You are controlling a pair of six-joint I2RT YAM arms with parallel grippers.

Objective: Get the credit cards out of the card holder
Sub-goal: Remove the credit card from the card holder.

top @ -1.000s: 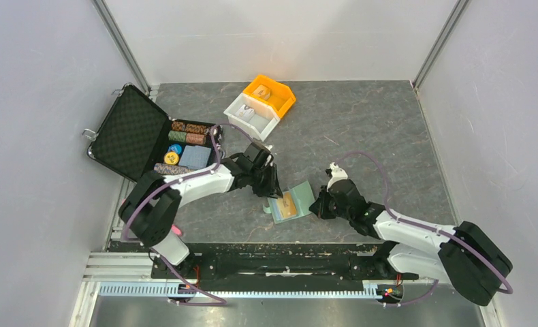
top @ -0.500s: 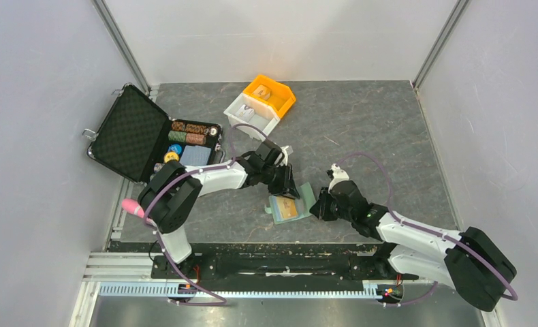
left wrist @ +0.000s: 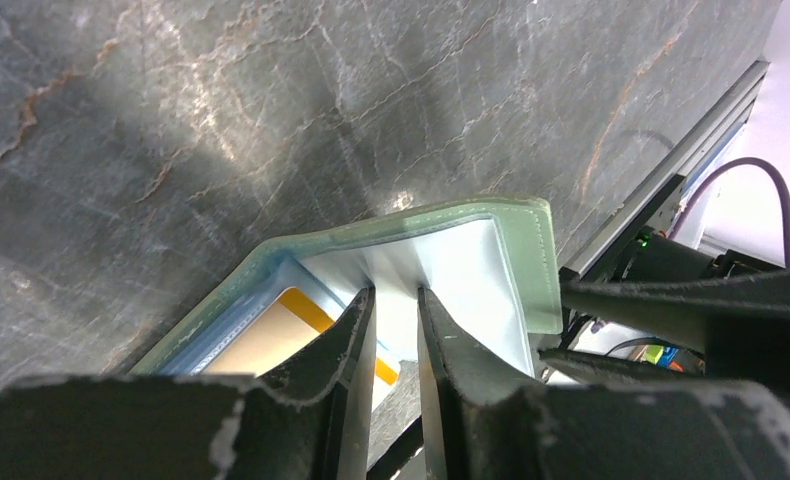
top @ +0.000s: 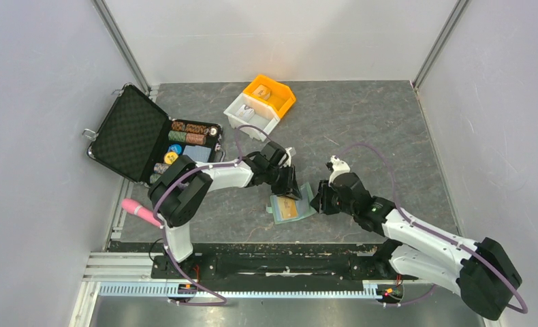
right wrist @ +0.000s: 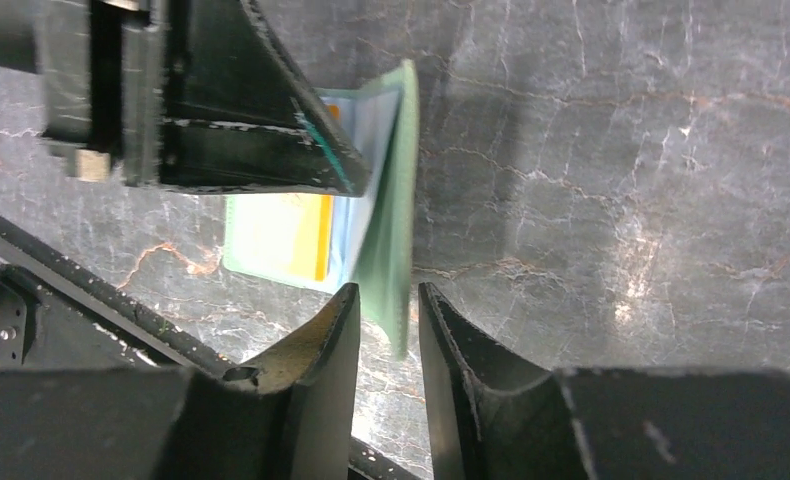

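The card holder [top: 295, 208] lies open on the counter [top: 361, 136] between the two arms, near the front edge. Its left panel is flat, with the orange card [top: 287, 210] face up under a clear pocket. Its right cover is tipped up almost on edge.

What matters for the next move is that raised cover. In my right wrist view it runs straight down between the fingers of the right tool [top: 316, 199], so that tool straddles the holder's right edge. Its jaws are apart and I judge it is not clamping.

The left tool [top: 292, 187] comes in from the far left. Its tips are on the inner leaves beside the fold, just past the orange card [left wrist: 306, 312]. Its jaws stand a narrow gap apart, and I cannot tell whether they pinch a leaf or only press on it.

The card's long side runs roughly along the fold, and the left tool is the nearer one to it.

I cannot make out which way the pocket opens. The card is half hidden behind my left fingers [left wrist: 359, 335]. The left tool partly hides the flat panel in the right wrist view, so I cannot say whether more cards sit behind the pale blue leaves.
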